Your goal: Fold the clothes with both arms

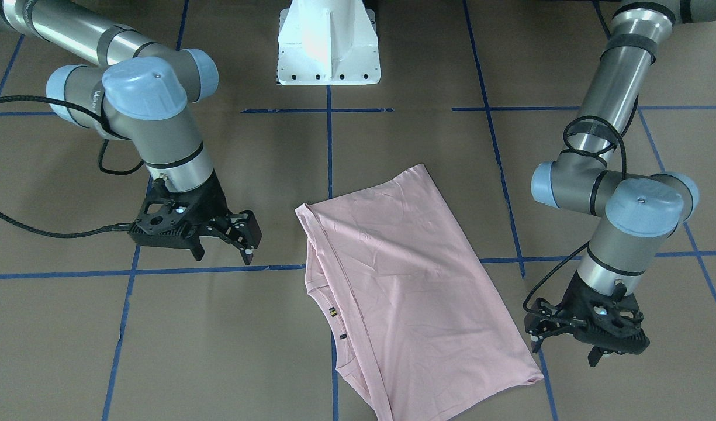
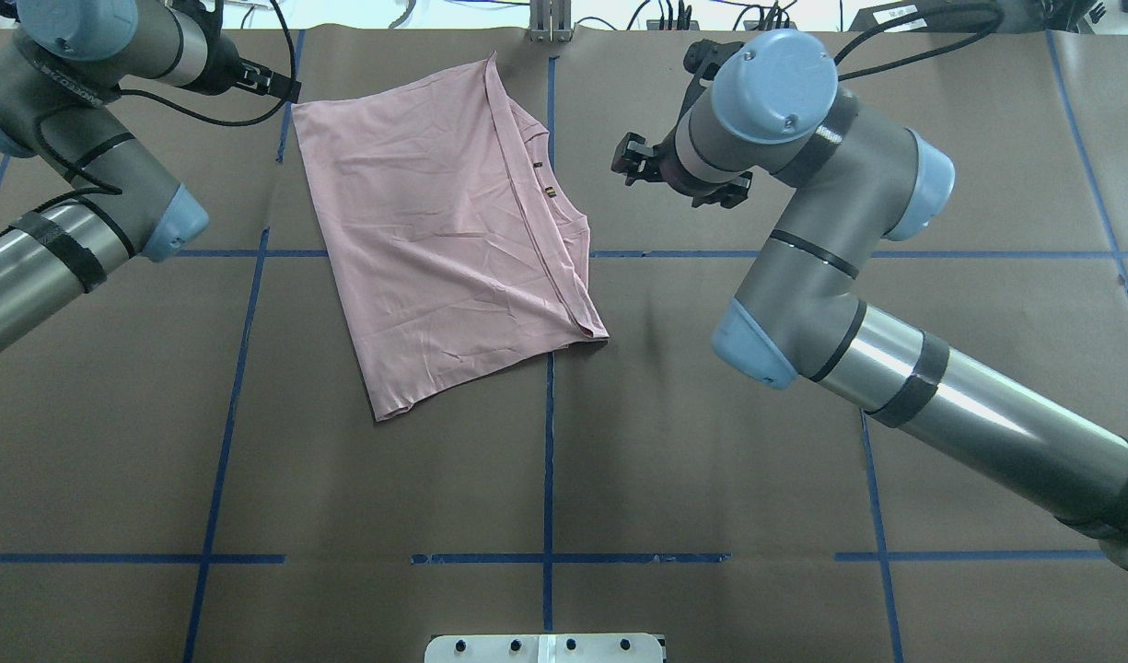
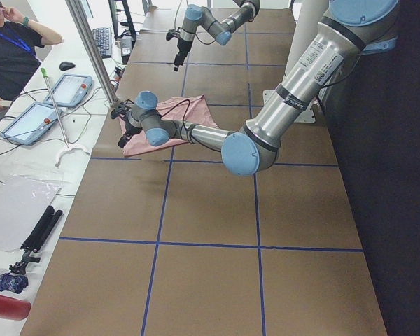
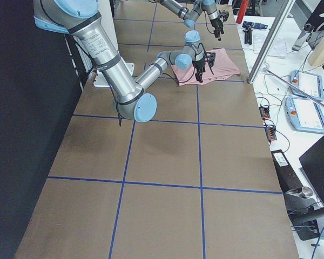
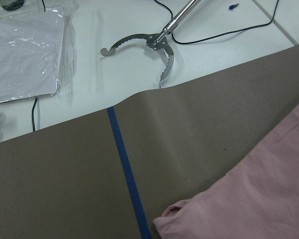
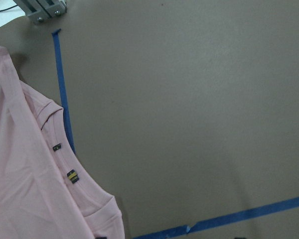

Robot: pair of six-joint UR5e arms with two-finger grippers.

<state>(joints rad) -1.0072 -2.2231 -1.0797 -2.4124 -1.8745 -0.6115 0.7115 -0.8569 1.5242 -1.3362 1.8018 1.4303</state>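
The pale pink T-shirt (image 1: 404, 292) lies folded into an oblong on the brown table, plain back up; its print is hidden. The ribbed collar (image 1: 332, 318) with small labels faces my right side. The shirt also shows in the overhead view (image 2: 444, 230). My right gripper (image 1: 223, 250) is open and empty, hovering apart from the shirt's collar side. My left gripper (image 1: 564, 346) is open and empty, just beside the shirt's far corner (image 1: 533, 377). The left wrist view shows that corner (image 5: 177, 214); the right wrist view shows the collar (image 6: 65, 164).
Blue tape lines (image 1: 328, 140) grid the brown table cover. The white pedestal base (image 1: 328, 47) stands at the robot's side. A metal post (image 2: 550, 23) rises at the far edge. Beyond it, a white bench holds a metal grabber tool (image 5: 149, 42) and tablets (image 3: 28, 122).
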